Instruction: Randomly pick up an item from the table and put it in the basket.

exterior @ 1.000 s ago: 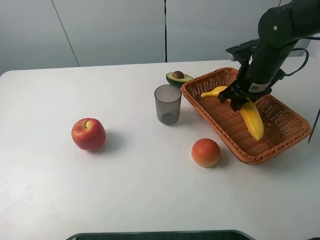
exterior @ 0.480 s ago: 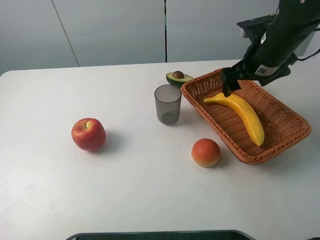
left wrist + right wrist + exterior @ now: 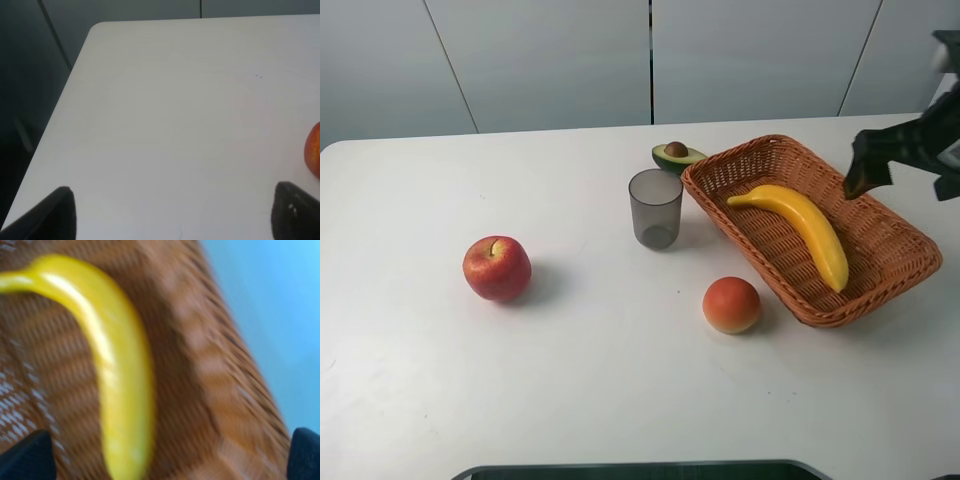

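We see the banana [image 3: 800, 225] lying alone on the floor of the wicker basket [image 3: 840, 316]. It runs diagonally, its stem tip toward the far left corner, and nothing touches it. Our right gripper [image 3: 167, 459] hangs over the basket's far right side, fingers spread wide and holding nothing; its wrist view is blurred. Near the basket's left side, the grey cup [image 3: 655, 207] stands upright and looks empty. On the table [image 3: 620, 400], a halved avocado [image 3: 677, 155] sits behind the cup and an orange-red fruit [image 3: 731, 305] just beside the basket's near edge. A red apple [image 3: 497, 268] lies well apart to the left. Our left gripper [image 3: 175, 220] is spread open over bare tabletop.
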Robot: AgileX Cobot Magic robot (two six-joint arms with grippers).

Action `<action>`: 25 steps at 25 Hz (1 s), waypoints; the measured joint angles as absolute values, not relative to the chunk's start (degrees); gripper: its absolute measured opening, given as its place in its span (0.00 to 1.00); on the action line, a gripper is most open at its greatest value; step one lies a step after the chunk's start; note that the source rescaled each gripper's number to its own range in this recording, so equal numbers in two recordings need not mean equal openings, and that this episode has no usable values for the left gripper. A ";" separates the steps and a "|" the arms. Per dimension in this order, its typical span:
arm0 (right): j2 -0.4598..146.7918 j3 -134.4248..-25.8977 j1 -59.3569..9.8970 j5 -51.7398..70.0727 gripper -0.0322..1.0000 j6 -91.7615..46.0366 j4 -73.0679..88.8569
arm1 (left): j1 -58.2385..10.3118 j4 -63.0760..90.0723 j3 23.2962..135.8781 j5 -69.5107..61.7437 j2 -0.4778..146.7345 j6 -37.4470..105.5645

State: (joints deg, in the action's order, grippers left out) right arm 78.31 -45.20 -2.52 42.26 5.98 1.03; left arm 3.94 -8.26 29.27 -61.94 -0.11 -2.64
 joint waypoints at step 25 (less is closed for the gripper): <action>26.27 -39.52 2.67 62.14 1.00 1.20 -0.47 | 3.94 -8.26 29.27 -61.94 -0.11 -2.64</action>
